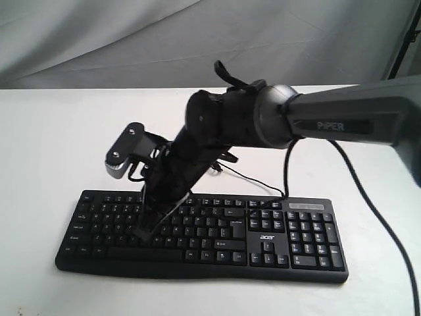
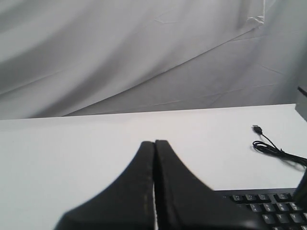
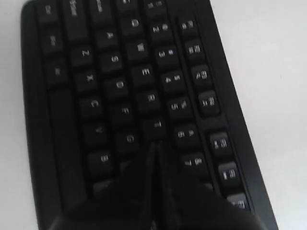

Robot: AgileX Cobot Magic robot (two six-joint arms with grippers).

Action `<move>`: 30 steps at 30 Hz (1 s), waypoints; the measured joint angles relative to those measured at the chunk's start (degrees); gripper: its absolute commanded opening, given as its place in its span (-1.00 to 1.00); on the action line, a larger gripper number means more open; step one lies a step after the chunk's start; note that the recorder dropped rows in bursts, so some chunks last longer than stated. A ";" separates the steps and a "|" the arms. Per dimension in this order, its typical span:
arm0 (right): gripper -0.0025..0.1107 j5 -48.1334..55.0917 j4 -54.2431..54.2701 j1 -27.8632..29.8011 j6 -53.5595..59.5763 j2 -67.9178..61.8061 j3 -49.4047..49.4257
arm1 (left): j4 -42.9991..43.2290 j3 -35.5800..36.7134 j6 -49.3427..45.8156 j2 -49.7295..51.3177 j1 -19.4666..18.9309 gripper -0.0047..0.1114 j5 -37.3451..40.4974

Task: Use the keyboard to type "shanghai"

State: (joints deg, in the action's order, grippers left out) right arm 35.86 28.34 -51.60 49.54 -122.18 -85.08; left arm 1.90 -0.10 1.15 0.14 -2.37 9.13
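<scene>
Black keyboard (image 1: pixel 276 240), lying flat on a white table (image 1: pixel 46 138); right gripper (image 3: pixel 154 148), fingers pressed together and holding nothing, tip down at the letter keys just beside G and T; left gripper (image 2: pixel 154 143), likewise closed and empty, raised over bare table near the keyboard's corner.
</scene>
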 measured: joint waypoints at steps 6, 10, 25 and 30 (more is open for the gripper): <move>-0.96 -4.32 0.23 1.25 0.00 2.60 7.29 | 0.00 0.00 0.00 0.00 0.00 -0.92 0.00; -0.96 -5.56 0.23 1.62 0.15 2.58 7.91 | 0.00 0.00 0.00 0.00 0.00 -0.92 0.00; -0.96 -6.37 0.23 1.94 0.30 2.58 8.01 | 0.00 0.00 0.00 0.00 0.00 -0.92 0.00; -0.96 -6.26 -0.55 1.94 0.30 2.37 8.01 | 0.00 0.00 0.00 0.00 0.00 -0.92 0.00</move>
State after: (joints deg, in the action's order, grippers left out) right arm 29.59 27.79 -49.65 49.84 -119.82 -77.07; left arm 1.90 -0.10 1.15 0.14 -2.37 9.13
